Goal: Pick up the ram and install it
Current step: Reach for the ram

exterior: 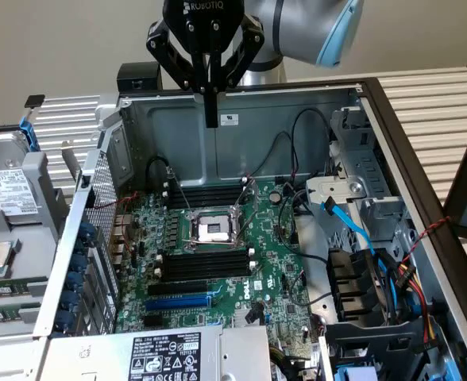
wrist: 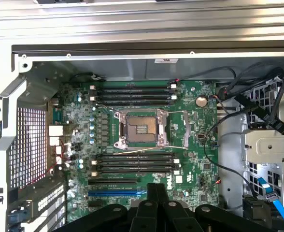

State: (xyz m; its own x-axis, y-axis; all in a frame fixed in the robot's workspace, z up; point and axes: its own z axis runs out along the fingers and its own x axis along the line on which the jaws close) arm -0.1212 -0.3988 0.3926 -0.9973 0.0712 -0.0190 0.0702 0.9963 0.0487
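My gripper [exterior: 210, 117] hangs above the open computer case, over its back wall, with its two black fingers pressed together and nothing between them. In the wrist view the shut gripper [wrist: 156, 187] points down at the green motherboard [wrist: 200, 159]. Black memory slots [wrist: 134, 163] with white clips lie on one side of the CPU socket [wrist: 139, 128], and a second bank of memory slots [wrist: 132, 93] lies on the other side. In the exterior view these banks of slots [exterior: 204, 266] flank the socket [exterior: 214, 228]. The ram lies outside the case at the far left.
The case's metal walls [exterior: 241, 135] ring the board. Black cables [exterior: 297, 151] and a blue cable [exterior: 353, 230] run along the exterior view's right by the drive cage [exterior: 368, 206]. A power supply [exterior: 162, 353] sits at the front. Other hardware [exterior: 11, 198] lies outside at the left.
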